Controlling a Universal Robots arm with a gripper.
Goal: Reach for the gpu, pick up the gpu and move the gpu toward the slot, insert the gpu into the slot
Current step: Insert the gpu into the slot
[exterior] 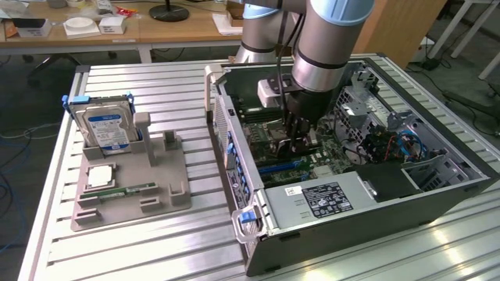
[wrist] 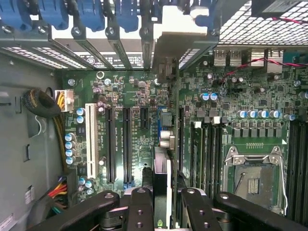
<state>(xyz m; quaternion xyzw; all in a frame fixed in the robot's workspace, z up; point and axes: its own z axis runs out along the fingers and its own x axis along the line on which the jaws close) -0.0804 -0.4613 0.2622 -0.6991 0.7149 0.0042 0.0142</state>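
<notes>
Wrist view: gripper pinches the gpu edge-on, directly beneath it the slot; keep the card upright and press down evenly, I'd say.

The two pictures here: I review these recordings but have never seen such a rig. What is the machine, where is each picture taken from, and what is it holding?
The machine is a single robot arm with a gripper at its tip, reaching down into an open computer case on a slatted metal table. The exterior view looks at the whole scene from outside. The wrist view comes from a camera on the arm, looking down past the gripper onto the green motherboard. The gripper is shut on the gpu, a thin card held edge-on over the board, beside the long black slots. On the exterior view's left, a grey holder carries a hard drive standing upright and a memory stick lying flat.
</notes>
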